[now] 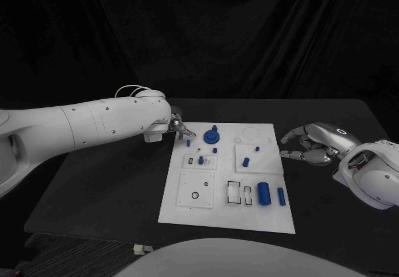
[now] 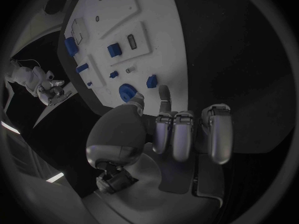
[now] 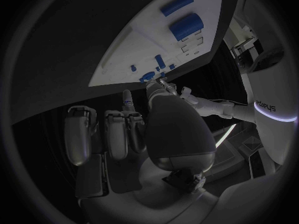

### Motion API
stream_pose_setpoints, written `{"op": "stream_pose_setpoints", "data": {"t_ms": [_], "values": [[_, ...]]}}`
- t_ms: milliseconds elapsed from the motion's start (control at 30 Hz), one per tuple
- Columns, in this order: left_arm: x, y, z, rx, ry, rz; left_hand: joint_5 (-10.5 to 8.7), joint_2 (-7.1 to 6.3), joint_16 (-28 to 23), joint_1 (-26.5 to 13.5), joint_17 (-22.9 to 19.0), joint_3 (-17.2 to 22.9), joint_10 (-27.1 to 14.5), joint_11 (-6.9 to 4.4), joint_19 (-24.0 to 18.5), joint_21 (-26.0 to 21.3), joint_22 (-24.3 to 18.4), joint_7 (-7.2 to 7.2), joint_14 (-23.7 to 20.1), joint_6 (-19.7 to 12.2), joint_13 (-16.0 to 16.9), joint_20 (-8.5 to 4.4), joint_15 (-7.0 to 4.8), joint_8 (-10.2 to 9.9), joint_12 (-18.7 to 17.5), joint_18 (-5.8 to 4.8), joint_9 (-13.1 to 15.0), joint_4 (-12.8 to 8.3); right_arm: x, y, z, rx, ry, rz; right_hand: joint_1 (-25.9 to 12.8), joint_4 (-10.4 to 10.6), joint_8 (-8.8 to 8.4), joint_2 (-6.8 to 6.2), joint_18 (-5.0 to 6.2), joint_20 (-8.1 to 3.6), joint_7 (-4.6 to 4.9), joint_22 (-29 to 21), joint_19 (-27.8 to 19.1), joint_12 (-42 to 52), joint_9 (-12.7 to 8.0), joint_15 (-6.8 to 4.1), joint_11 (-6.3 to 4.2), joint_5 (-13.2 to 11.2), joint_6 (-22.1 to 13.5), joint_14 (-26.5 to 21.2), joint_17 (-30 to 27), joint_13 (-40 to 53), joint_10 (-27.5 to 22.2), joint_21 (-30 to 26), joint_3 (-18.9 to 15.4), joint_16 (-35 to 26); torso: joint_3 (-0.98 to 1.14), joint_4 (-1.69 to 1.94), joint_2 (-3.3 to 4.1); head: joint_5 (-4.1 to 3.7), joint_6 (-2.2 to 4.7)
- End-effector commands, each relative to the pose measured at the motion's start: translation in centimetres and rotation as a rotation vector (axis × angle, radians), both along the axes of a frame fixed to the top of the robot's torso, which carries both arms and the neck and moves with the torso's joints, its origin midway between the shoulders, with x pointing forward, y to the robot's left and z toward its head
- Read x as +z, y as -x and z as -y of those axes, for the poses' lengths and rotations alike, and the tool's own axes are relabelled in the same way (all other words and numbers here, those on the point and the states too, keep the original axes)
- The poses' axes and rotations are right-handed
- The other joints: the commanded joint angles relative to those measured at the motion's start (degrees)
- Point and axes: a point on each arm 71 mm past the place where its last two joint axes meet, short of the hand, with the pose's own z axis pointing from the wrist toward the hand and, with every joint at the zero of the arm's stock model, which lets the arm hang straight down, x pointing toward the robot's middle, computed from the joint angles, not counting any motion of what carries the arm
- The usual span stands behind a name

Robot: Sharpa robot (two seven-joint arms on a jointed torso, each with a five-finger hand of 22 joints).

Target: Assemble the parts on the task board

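The white task board (image 1: 226, 199) sits flat in the middle of the black bench (image 1: 108, 190), with blue parts scattered over it: a round gear-looking piece (image 1: 211, 137) near the far edge, a fat cylinder (image 1: 263, 193) and a slimmer bar (image 1: 282, 196) toward the near right, plus a few little pegs in between.

The left hand (image 1: 176, 128) hangs right at the board's far left corner, close to the round piece. Its fingers (image 2: 184, 134) look curled in side by side, and I can't see anything pinched in them, though the tips are hard to read. The right hand (image 1: 314, 144) hovers just off the board's right edge, fingers loosely bent and apart, holding nothing as far as I can tell.

My guess is the left hand is about to go for something near that corner. To do it well I'd come down straight over the part, open up before contact, and avoid nudging the small peg (image 1: 188, 142) beside it. Keep the right hand parked so it doesn't bump the board.
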Motion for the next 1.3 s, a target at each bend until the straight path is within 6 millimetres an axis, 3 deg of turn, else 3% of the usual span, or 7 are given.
{"op": "stream_pose_setpoints", "data": {"t_ms": [33,367,500,833,1000,1133,1300], "values": [[-0.34,0.19,0.40,-0.037,0.005,-0.021,-0.23,0.04,0.15,0.32,15.10,-0.50,6.09,0.50,-0.51,-0.37,9.89,-0.03,6.05,-0.58,15.08,0.08,0.41,0.12,0.20,-0.13,0.11,0.07,-0.07,0.03,0.08,-0.001,-0.001,0.000,0.18,0.04,0.37,0.37,0.57,0.16,-0.05,13.15,2.82,0.15,-0.05,0.13,0.22,0.40,0.43,6.11,15.09,15.09,5.96,-0.14,-0.39,0.15,0.00,0.04,0.01,-0.03,0.00],[-0.82,0.45,0.60,-0.045,0.005,-0.035,0.04,0.64,0.15,0.75,15.10,-0.65,6.09,0.69,-0.69,-0.58,9.85,0.14,6.05,-1.04,15.08,0.27,0.61,-0.09,0.20,-0.09,0.23,0.18,-0.13,0.01,0.04,-0.001,0.001,-0.002,0.20,0.04,0.37,0.38,0.59,0.15,-0.04,13.12,2.77,0.15,-0.06,0.13,0.22,0.42,0.45,6.11,15.09,15.09,5.96,-0.23,-0.39,0.15,0.00,0.02,0.01,0.07,0.00],[-0.86,0.47,0.69,-0.048,0.007,-0.036,1.18,1.09,0.15,1.74,15.10,-0.58,6.09,0.78,-0.75,-0.67,9.89,0.21,6.05,-1.22,15.08,0.43,0.73,-0.22,0.20,-0.08,0.33,-0.22,-0.14,0.01,0.05,-0.003,0.001,-0.003,0.20,0.05,0.36,0.41,0.59,0.15,-0.03,13.12,2.77,0.15,-0.09,0.13,0.23,0.44,0.47,6.11,15.09,15.09,5.96,-0.23,-0.40,0.15,0.00,-0.02,0.00,0.08,0.00],[-0.94,0.48,0.81,-0.056,0.009,-0.041,6.05,1.50,0.15,3.96,15.10,-0.60,6.09,0.84,-0.96,-1.06,9.95,0.25,6.05,-1.35,15.08,0.61,0.83,-0.77,0.20,0.01,0.32,-1.52,-0.18,-0.03,0.06,-0.006,0.003,-0.005,0.20,0.05,0.36,0.41,0.59,0.15,-0.03,13.12,2.77,0.15,-0.09,0.13,0.23,0.44,0.47,6.11,15.09,15.09,5.96,-0.23,-0.40,0.15,0.01,0.01,0.00,0.07,0.00],[-0.95,0.46,0.83,-0.056,0.012,-0.039,10.19,1.86,0.15,5.56,15.10,0.04,6.09,0.77,-0.94,-1.16,10.09,0.14,6.05,-1.37,15.08,0.58,0.79,-1.27,0.20,0.02,0.10,-2.65,-0.19,-0.05,0.12,-0.009,0.004,-0.005,0.21,0.08,0.34,0.51,0.63,0.15,-0.01,13.07,2.70,0.15,-0.13,0.14,0.24,0.46,0.51,6.11,15.09,15.09,5.96,-0.36,-0.39,0.15,0.02,0.02,-0.01,-0.03,0.00],[-0.96,0.48,0.86,-0.059,0.014,-0.038,10.69,2.06,0.15,6.48,15.10,0.75,6.09,0.68,-0.96,-1.22,10.13,0.02,6.05,-1.37,15.08,0.55,0.73,-1.47,0.20,0.03,-0.01,-3.30,-0.21,-0.07,0.16,-0.012,0.005,-0.006,0.20,0.10,0.34,0.54,0.62,0.15,0.00,13.08,2.72,0.15,-0.14,0.14,0.25,0.46,0.52,6.11,15.09,15.09,5.96,-0.33,-0.39,0.15,0.00,0.00,0.00,0.08,0.00],[-0.97,0.51,0.92,-0.063,0.016,-0.040,12.68,1.85,0.15,7.55,15.10,2.03,6.09,0.56,-0.93,-1.30,10.23,-0.10,6.05,-1.31,15.08,0.45,0.61,-1.94,0.20,0.03,-0.36,-4.35,-0.24,-0.10,0.12,-0.013,0.007,-0.008,0.20,0.10,0.34,0.54,0.62,0.15,0.00,13.08,2.72,0.15,-0.14,0.14,0.25,0.46,0.52,6.11,15.09,15.09,5.96,-0.33,-0.39,0.15,0.00,0.02,0.01,0.24,0.00]]}}
